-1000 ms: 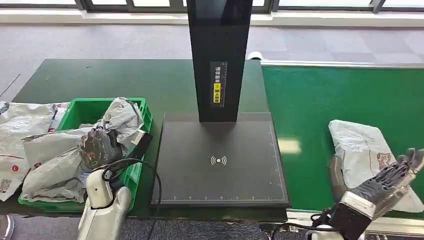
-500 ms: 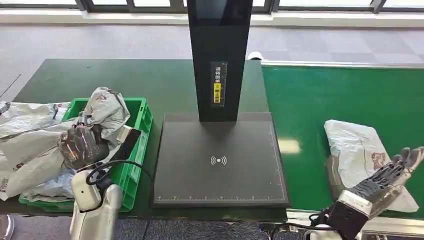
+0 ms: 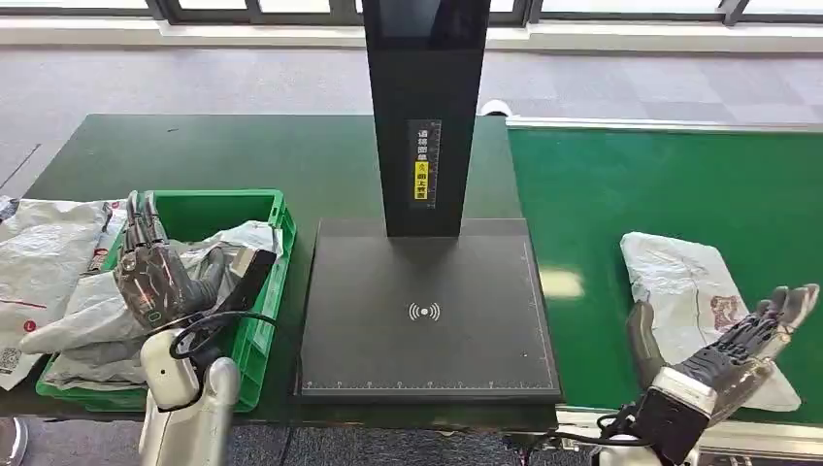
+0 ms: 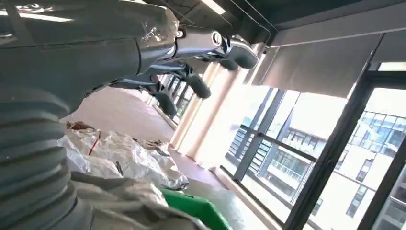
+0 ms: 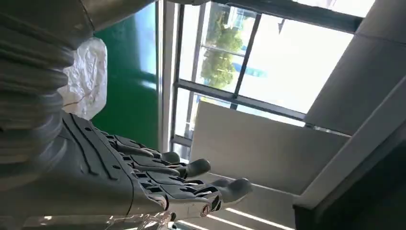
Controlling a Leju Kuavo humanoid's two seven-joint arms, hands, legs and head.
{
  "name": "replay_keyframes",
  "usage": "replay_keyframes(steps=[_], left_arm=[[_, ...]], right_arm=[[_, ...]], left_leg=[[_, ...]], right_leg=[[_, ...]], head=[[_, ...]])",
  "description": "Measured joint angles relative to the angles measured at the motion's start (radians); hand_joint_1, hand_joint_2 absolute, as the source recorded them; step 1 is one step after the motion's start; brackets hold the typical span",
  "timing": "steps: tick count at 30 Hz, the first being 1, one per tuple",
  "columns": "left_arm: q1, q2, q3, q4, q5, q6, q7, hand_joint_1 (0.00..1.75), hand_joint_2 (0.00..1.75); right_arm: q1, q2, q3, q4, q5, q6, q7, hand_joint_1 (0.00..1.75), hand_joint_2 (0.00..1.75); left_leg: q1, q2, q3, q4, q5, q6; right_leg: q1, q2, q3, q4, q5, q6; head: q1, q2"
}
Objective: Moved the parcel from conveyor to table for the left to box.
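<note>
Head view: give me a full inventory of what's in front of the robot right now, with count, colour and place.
Parcel on conveyor: one, white-grey plastic mailer, near edge of the belt, by the right hand.
Conveyor belt: one, green, right side.
Scanner platform: one, black, centre of the table, with a black upright post at its back.
Crate: one, green, left of the platform, holding grey mailers.
Loose mailers: a pile, white-grey, left of the crate; exact count unclear.
Table: one, dark green.
Left hand: over the crate, fingers spread, holding nothing.
Right hand: open, above the near end of the conveyor parcel.
</note>
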Motion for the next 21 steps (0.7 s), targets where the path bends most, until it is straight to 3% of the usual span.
replay_keyframes(steps=[21], left_arm=[[-0.002,-0.033,0.072,-0.017,0.123,0.0,-0.152,0.0,1.75]], right_arm=[[-0.006,-0.001,0.019,0.031,-0.007,0.0,0.0,0.0,1.75]], left_leg=[[0.0,0.0,0.0,0.0,0.0,0.0]], right_leg=[[0.0,0.0,0.0,0.0,0.0,0.0]], head=[[0.0,0.0]])
